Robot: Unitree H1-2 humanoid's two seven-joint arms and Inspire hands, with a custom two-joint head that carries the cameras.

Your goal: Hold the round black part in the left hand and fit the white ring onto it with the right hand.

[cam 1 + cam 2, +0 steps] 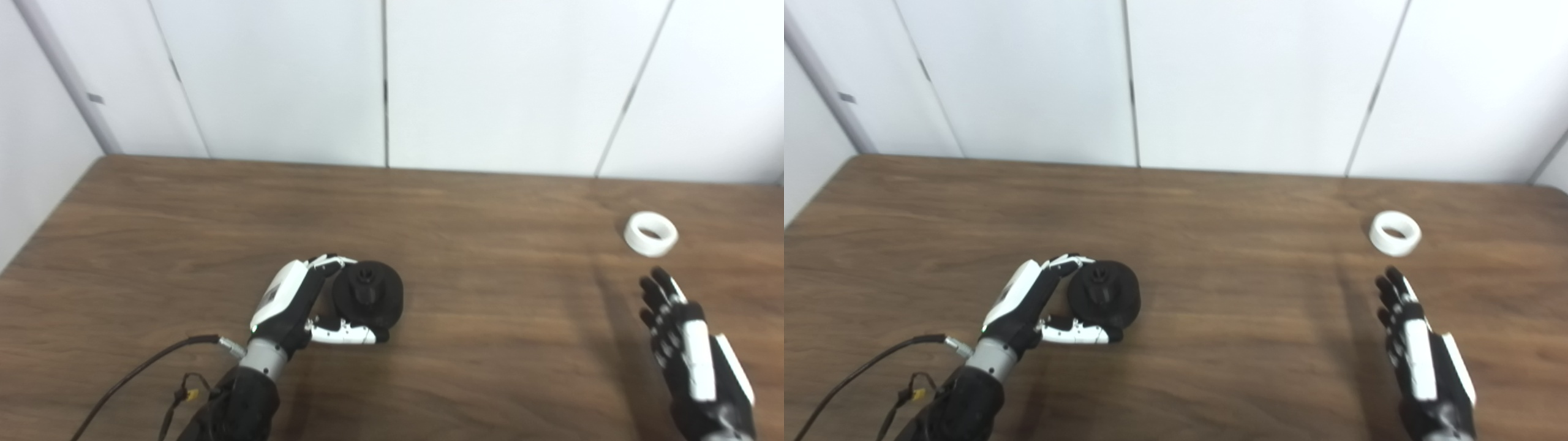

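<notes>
The round black part [370, 294] stands tilted on its edge on the wooden table [478, 343], left of centre, its hub facing the camera. My left hand [293, 306] is shut on it, fingers curled over its top left and thumb [343, 334] under its lower rim. The white ring [650, 233] lies flat at the far right of the table. My right hand [686, 343] hovers open just in front of the ring, fingers stretched toward it and a short gap away, holding nothing.
A black cable [141, 367] runs from my left wrist off the bottom left. White wall panels [386, 79] stand along the table's back edge. The table's left edge slants near the left wall.
</notes>
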